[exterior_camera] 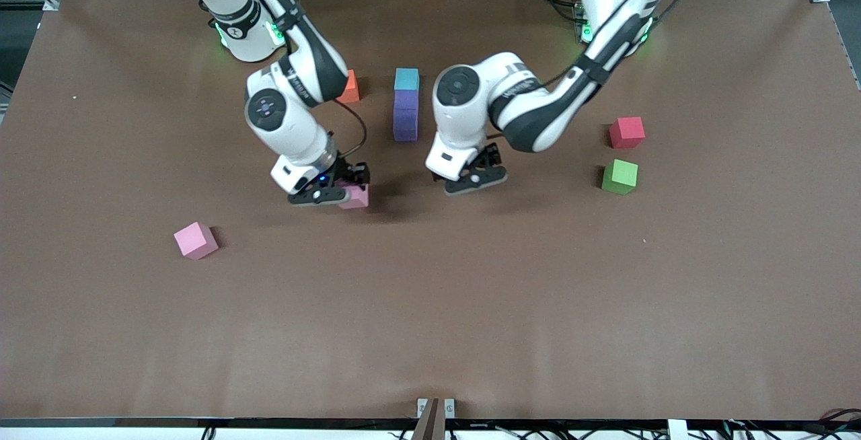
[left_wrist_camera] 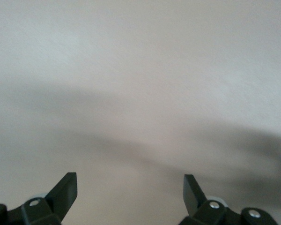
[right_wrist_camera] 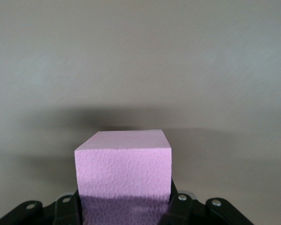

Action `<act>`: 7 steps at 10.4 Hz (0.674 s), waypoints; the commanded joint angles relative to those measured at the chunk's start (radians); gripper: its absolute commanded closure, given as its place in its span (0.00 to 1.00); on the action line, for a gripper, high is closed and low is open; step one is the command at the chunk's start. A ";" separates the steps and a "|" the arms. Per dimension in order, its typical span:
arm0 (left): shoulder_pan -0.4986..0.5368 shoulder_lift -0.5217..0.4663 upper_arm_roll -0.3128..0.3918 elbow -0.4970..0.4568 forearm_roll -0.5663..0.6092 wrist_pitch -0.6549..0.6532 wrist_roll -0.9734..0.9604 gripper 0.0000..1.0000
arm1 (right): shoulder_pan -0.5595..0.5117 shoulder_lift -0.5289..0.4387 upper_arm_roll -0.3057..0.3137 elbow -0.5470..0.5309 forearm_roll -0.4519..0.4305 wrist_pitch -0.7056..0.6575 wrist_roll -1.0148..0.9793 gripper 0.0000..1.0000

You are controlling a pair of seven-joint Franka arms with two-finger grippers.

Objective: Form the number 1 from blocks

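I am clamping my right gripper (exterior_camera: 340,192) on a pink block (right_wrist_camera: 123,174) to extend the purple column (exterior_camera: 405,116); my left gripper (left_wrist_camera: 130,193) is moving, fingers apart.

High front camera facing both robots, wrist cameras close above the brown table (exterior_camera: 471,305)

The orange block (exterior_camera: 349,87), upper centre of the front view, is half hidden by the right arm's dark elbow cover. The held pink block (exterior_camera: 356,196) shows only a corner there past the right gripper (exterior_camera: 331,192), and the right wrist view's bottom edge cuts off its base. Only the left gripper's (left_wrist_camera: 130,193) fingertips (left_wrist_camera: 65,189) enter the left wrist view's bottom edge.
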 commanded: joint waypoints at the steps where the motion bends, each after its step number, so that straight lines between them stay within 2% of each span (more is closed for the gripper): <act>1: 0.312 -0.073 -0.213 -0.144 0.016 0.003 0.120 0.00 | 0.087 -0.033 -0.004 -0.050 -0.005 0.013 0.101 0.56; 3: 0.609 -0.076 -0.419 -0.264 0.037 0.003 0.240 0.00 | 0.160 -0.029 -0.004 -0.071 -0.007 0.015 0.175 0.56; 4: 0.709 -0.079 -0.465 -0.315 0.092 0.004 0.283 0.00 | 0.197 -0.012 -0.004 -0.068 -0.008 0.016 0.225 0.56; 7: 0.885 -0.081 -0.478 -0.424 0.155 0.007 0.451 0.00 | 0.213 0.038 -0.004 -0.051 -0.018 0.051 0.249 0.56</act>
